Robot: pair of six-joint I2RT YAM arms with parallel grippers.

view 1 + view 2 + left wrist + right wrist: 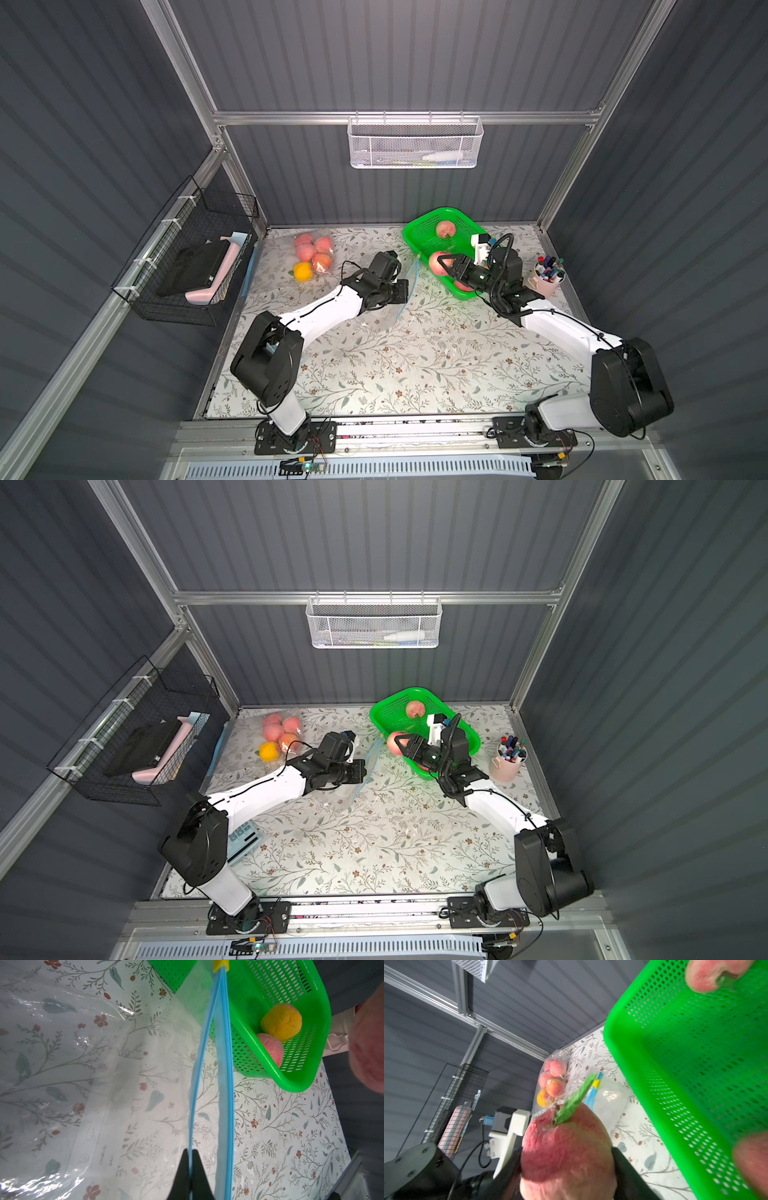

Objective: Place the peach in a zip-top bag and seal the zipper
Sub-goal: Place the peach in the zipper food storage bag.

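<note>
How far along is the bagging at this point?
Done: the left gripper has its jaws shut on one lip of the zip-top bag, holding the mouth apart. In hand: the right gripper holds a peach at the green basket edge. Left: put the peach inside and seal; the zipper is open, yellow slider at one end.

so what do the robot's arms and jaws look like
Both match: the left arm and right arm have white links between bulky black joint housings, with thin black cables running along the white. Each wrist carries a white bracket. The jaws are black and taper to narrow tips.
</note>
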